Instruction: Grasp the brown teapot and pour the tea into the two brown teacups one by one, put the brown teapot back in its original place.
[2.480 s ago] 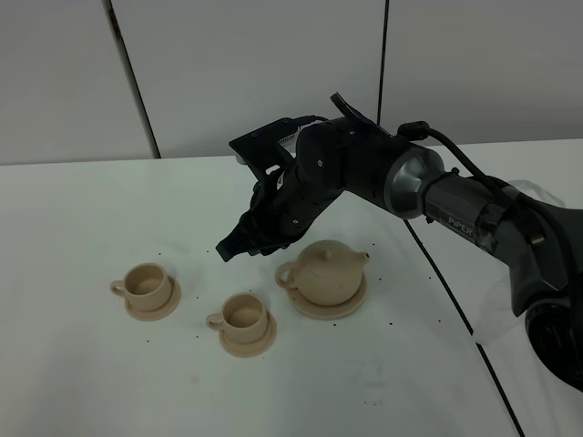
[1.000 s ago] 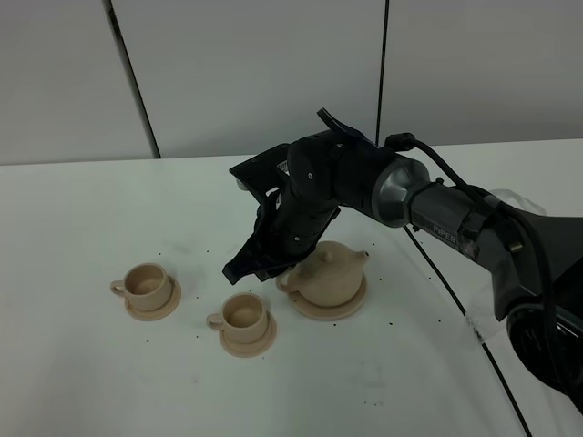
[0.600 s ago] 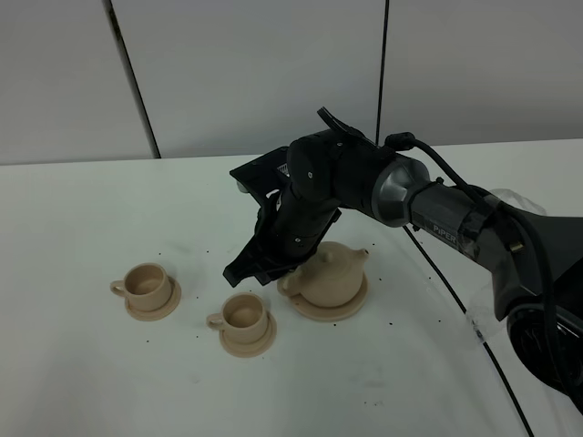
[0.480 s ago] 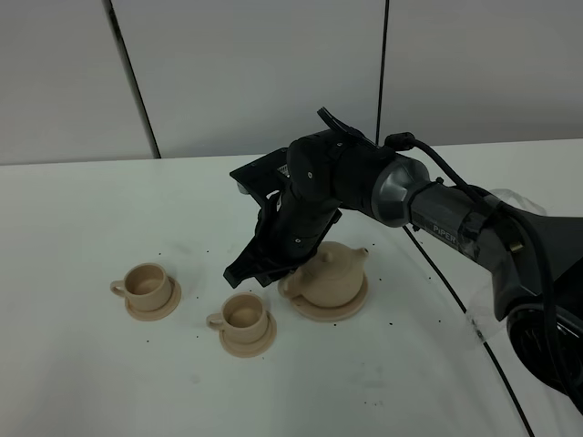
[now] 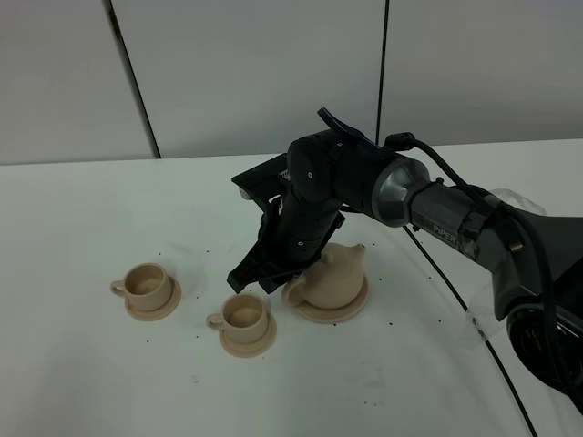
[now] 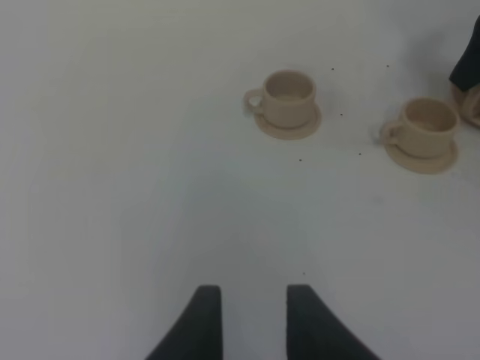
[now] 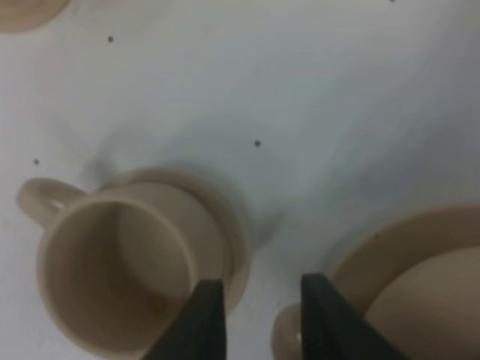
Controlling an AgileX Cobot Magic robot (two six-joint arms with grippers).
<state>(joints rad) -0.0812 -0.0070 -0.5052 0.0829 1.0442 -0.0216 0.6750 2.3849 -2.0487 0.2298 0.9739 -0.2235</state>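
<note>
Here, the right gripper point(image 7: 259, 324), jaws apart, hangs low at the teapot point(image 5: 335, 280); the handle point(image 7: 285, 335) shows between its fingers point(image 7: 204, 322). The teapot sits on its wide saucer point(image 5: 357, 309), the near cup point(image 5: 243, 315) just left of it and the far cup point(image 5: 146, 283) further left. The left gripper point(image 6: 253, 324), jaws apart, hovers over the table point(image 6: 112, 187).

Your squat round pale tan ceramic teapot point(image 5: 335, 280), right of centre in the high view, is plain and unpatterned, and the flat round tan ceramic saucer point(image 5: 353, 309) under it is the same shade. At lower left, the far small tan ceramic teacup point(image 5: 148, 282) and the near small tan ceramic teacup point(image 5: 244, 314) match it, little saucers included. Your desk point(image 5: 82, 382) is white, sprinkled with tiny dark specks. The robot arm point(image 5: 337, 182) is black with a silver-grey joint. The left pincer point(image 6: 253, 292) and right pincer point(image 7: 261, 286) are matte black. The wall panels point(image 5: 246, 73) are pale grey with dark seams.
</note>
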